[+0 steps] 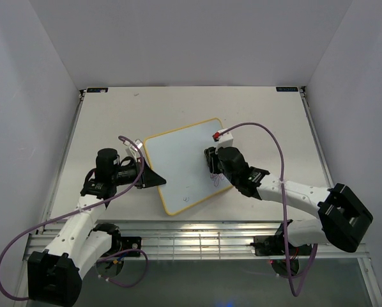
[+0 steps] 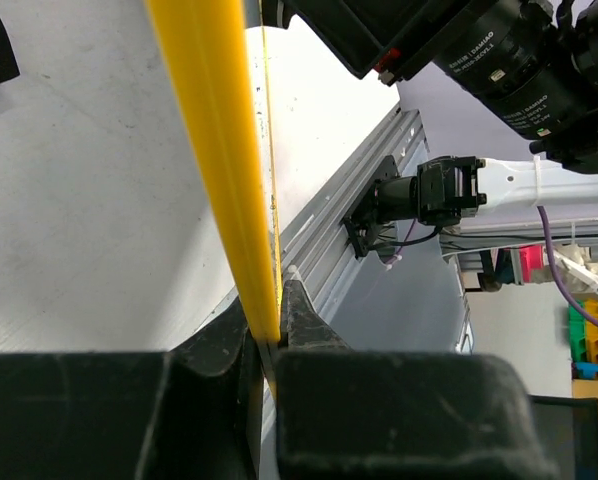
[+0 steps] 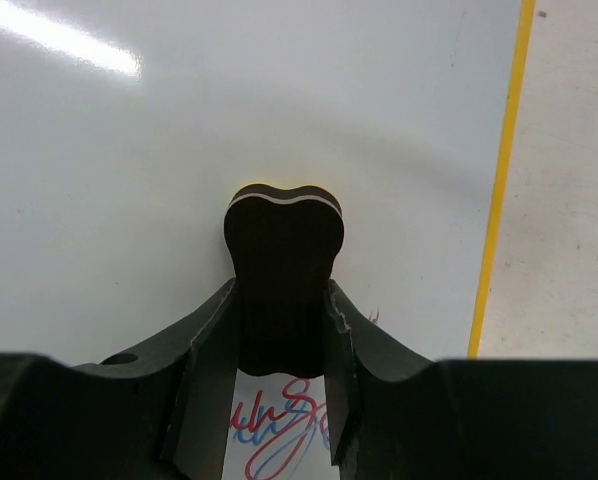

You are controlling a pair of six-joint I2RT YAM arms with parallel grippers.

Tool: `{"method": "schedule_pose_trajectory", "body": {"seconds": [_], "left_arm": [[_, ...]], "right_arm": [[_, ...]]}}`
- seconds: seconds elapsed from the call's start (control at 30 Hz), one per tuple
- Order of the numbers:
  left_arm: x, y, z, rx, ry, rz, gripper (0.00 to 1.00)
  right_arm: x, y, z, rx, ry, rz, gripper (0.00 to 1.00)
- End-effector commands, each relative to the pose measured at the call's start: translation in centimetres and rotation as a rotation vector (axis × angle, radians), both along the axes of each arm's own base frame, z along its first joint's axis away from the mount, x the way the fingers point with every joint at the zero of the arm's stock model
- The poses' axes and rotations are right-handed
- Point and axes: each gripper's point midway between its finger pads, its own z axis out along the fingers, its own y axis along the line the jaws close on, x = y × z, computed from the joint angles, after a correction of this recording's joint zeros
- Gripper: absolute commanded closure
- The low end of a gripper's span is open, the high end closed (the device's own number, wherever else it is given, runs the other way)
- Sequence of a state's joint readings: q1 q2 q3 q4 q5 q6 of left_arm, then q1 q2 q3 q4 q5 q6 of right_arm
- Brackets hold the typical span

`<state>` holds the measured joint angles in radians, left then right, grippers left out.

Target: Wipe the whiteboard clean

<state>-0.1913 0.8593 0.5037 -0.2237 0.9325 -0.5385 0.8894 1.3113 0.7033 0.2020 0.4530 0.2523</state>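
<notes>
— White bench [image 1: 114,115], whiteboard [image 1: 181,160] in the middle. Is it clean?
— Mostly. Red scribbles [image 3: 279,440] are left near one edge. The left tool [image 2: 274,335] pinches its yellow frame [image 2: 214,150]; the right tool [image 1: 211,167] squeezes the eraser [image 3: 284,260].

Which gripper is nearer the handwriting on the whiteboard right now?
Right. The right gripper, holding the black eraser, sits directly over the handwriting. The left gripper clamps the yellow edge of the whiteboard on the opposite side, away from it.
</notes>
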Motion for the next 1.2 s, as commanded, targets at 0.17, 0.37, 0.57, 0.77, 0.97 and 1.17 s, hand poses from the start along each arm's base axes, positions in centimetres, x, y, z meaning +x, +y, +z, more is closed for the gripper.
{"method": "schedule_pose_trajectory", "body": {"seconds": [0.17, 0.37, 0.57, 0.77, 0.97, 1.17], "left_arm": [[0.8, -0.7, 2.1, -0.040, -0.084, -0.052, 1.00], [1.4, -0.9, 1.6, -0.034, -0.054, -0.064, 1.00], [1.5, -1.2, 1.1, -0.043, -0.007, -0.094, 1.00], [1.9, -1.2, 0.8, -0.031, 0.014, -0.089, 1.00], [1.9, -1.3, 0.7, -0.034, 0.030, -0.105, 1.00], [2.1, -1.3, 0.6, -0.033, 0.036, -0.101, 1.00]], "right_arm": [[-5.1, 5.4, 1.1, 0.155, -0.012, 0.265, 0.92], [-12.0, 10.5, 1.9, 0.206, -0.035, 0.431, 0.92], [-15.4, 12.8, 1.9, 0.237, -0.023, 0.472, 0.92], [-13.3, 7.4, -1.1, 0.150, -0.004, 0.286, 0.92], [-11.3, -1.2, -5.6, 0.095, 0.040, 0.099, 0.92], [-11.0, -2.2, -4.2, 0.161, 0.013, 0.112, 0.92]]}}
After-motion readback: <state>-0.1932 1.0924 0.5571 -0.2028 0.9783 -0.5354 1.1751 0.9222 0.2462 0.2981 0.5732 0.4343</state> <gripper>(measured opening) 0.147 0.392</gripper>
